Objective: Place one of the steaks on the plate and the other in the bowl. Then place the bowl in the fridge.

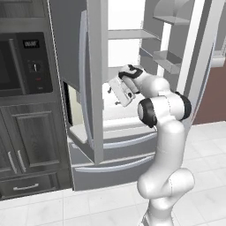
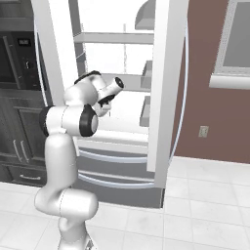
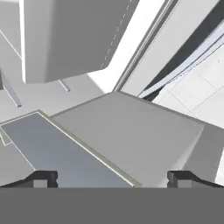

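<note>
The fridge (image 1: pixel 110 148) stands with both upper doors swung wide, its white shelves (image 1: pixel 128 33) and door bins (image 1: pixel 167 59) showing above the two shut lower drawers. My gripper (image 1: pixel 113 97) reaches toward the opening at mid-shelf height, just past the left door's edge (image 1: pixel 97 88). In the right base view the gripper (image 2: pixel 106 103) hangs in front of the lit interior. In the hand view the gripper (image 3: pixel 112 179) is open, fingertips (image 3: pixel 41 178) wide apart with nothing between them, over grey fridge panels (image 3: pixel 131 140). The steaks, the plate and the bowl are out of view.
Dark cabinets with a built-in oven (image 1: pixel 26 62) stand left of the fridge. The right fridge door (image 2: pixel 163 97) juts out toward me. A reddish-brown wall (image 2: pixel 205 97) with an outlet and a window (image 2: pixel 239 44) lies to the right. Pale tiled floor (image 2: pixel 195 210) spreads in front.
</note>
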{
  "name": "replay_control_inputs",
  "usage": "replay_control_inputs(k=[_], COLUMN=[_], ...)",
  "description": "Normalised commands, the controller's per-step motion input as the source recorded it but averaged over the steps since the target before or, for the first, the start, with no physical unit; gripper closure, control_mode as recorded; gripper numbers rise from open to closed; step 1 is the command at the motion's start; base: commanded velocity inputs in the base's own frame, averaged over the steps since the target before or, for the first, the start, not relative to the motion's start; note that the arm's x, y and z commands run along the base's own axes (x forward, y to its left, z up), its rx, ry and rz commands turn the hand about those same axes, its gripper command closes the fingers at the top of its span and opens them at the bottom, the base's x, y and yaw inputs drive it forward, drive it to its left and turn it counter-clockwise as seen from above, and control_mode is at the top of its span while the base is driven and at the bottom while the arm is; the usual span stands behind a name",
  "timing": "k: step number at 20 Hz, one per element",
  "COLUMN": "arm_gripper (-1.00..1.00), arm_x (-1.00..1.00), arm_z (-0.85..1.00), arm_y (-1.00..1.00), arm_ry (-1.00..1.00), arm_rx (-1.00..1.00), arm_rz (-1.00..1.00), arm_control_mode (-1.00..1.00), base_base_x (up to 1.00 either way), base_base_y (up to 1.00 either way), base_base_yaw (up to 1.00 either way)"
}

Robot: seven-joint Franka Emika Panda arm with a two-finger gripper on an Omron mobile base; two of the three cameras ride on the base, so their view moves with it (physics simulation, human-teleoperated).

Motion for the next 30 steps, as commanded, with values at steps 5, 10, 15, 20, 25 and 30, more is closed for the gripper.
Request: replay_control_inputs(k=[5,10,15,20,25,30], arm_gripper=[-1.0,-1.0,-1.0,-1.0,-1.0,-1.0], arm_x=[0.2,0.0,-0.07,-0.32,-0.38,-0.53], arm_z=[-0.3,-0.15,0.0,0.0,0.0,0.0], arm_y=[0.47,0.26,0.34,0.77,0.93,1.0], arm_ry=[0.0,0.16,0.22,0.19,0.12,0.02], arm_rx=[0.1,0.2,0.21,0.05,0.01,0.0], arm_rz=[0.0,0.0,0.0,0.0,-0.01,-0.02], arm_control_mode=[-1.0,-1.0,-1.0,-1.0,-1.0,-1.0], base_base_x=[0.0,0.0,0.0,0.0,0.0,0.0], base_base_y=[0.0,0.0,0.0,0.0,0.0,0.0], base_base_yaw=[0.0,0.0,0.0,0.0,0.0,0.0])
